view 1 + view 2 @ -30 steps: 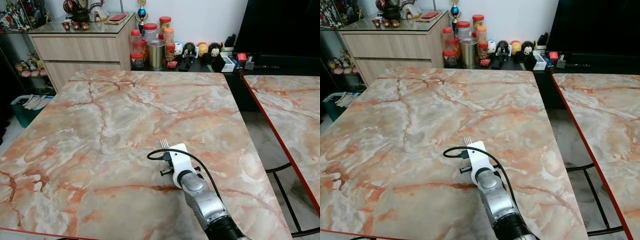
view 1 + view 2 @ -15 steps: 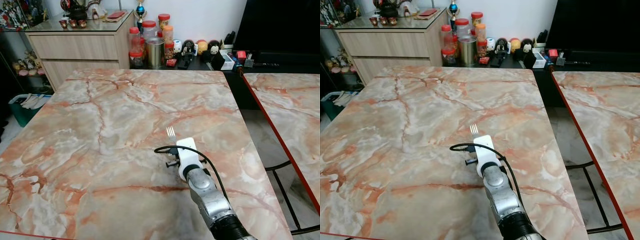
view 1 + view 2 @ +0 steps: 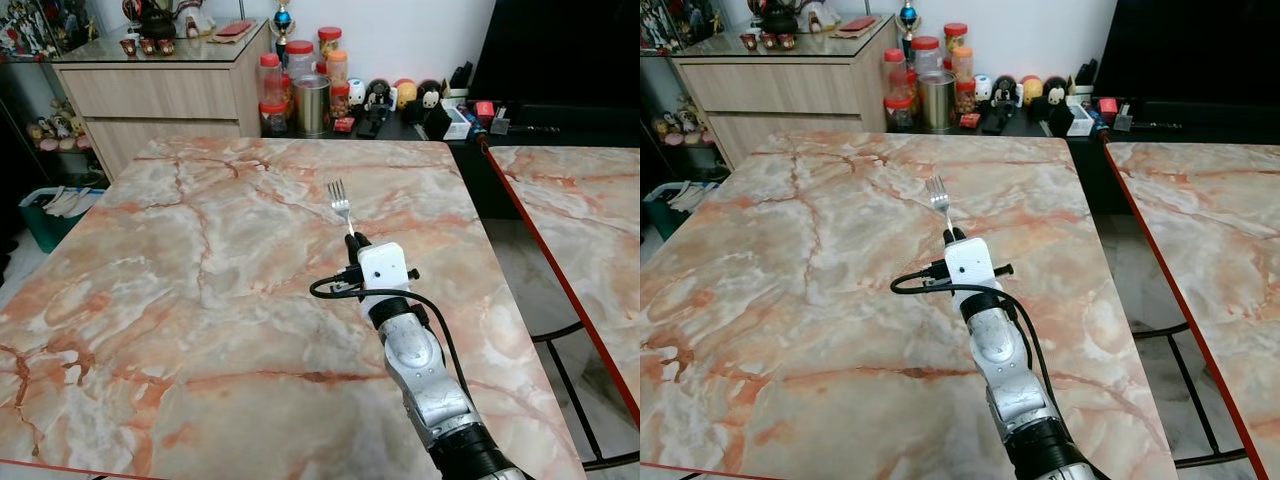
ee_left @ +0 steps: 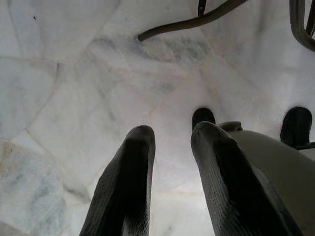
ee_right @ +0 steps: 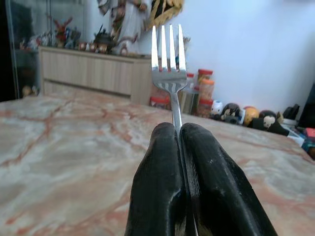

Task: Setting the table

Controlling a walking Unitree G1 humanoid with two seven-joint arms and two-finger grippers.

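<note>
A pink-veined marble table (image 3: 200,250) stands before a wooden sideboard (image 3: 155,95) (figurines on its glass top), with jars (image 3: 300,75) lined against a white wall (image 3: 420,35).

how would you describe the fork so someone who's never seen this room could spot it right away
Start at the big pink-veined marble table in front of the wooden sideboard. Over its right half reaches the robot's silver right arm; its right gripper pinches a silver four-tined fork by the handle, tines pointing away. It is the lone utensil here.
</note>
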